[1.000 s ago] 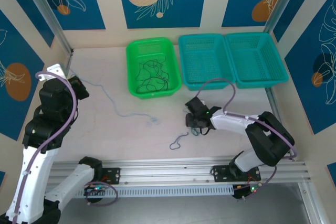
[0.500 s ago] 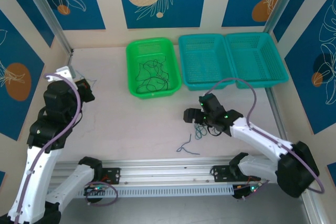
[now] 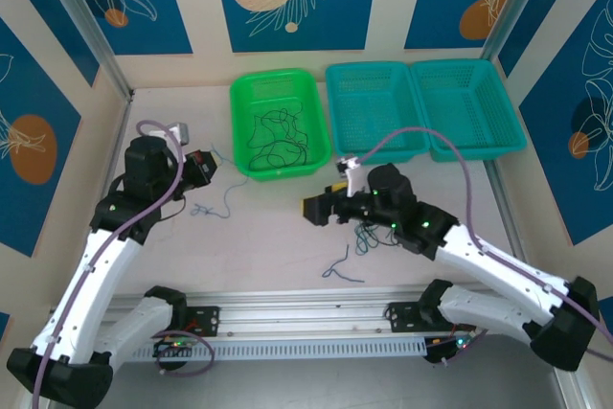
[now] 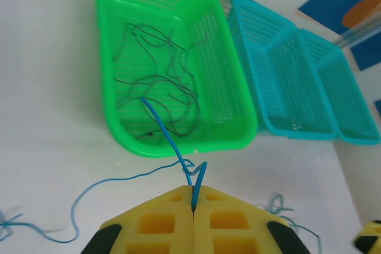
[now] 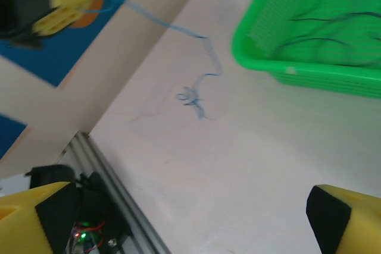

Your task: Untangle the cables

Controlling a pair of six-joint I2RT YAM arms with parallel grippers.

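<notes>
My left gripper (image 3: 208,166) hangs left of the green basket (image 3: 244,165), shut on a thin blue cable (image 4: 159,125). From the shut yellow fingers (image 4: 226,218) the strand trails left and down to the table, where it ends in a small curl (image 5: 191,97). My right gripper (image 3: 322,204) stands open above the middle of the table, nothing between its fingers (image 5: 342,218). A small teal tangle (image 3: 365,238) lies under the right arm, with a loose blue strand (image 3: 341,269) in front of it. Black cables (image 3: 278,131) lie in the green basket.
Two teal baskets (image 3: 374,107) (image 3: 469,107) stand side by side to the right of the green one at the back. The aluminium rail (image 3: 316,308) runs along the near edge. The left gripper (image 5: 59,3) shows at the top left of the right wrist view.
My left arm has swung right toward the green basket, carrying the blue cable. My right gripper has opened and moved left and back, leaving the teal tangle on the table.
</notes>
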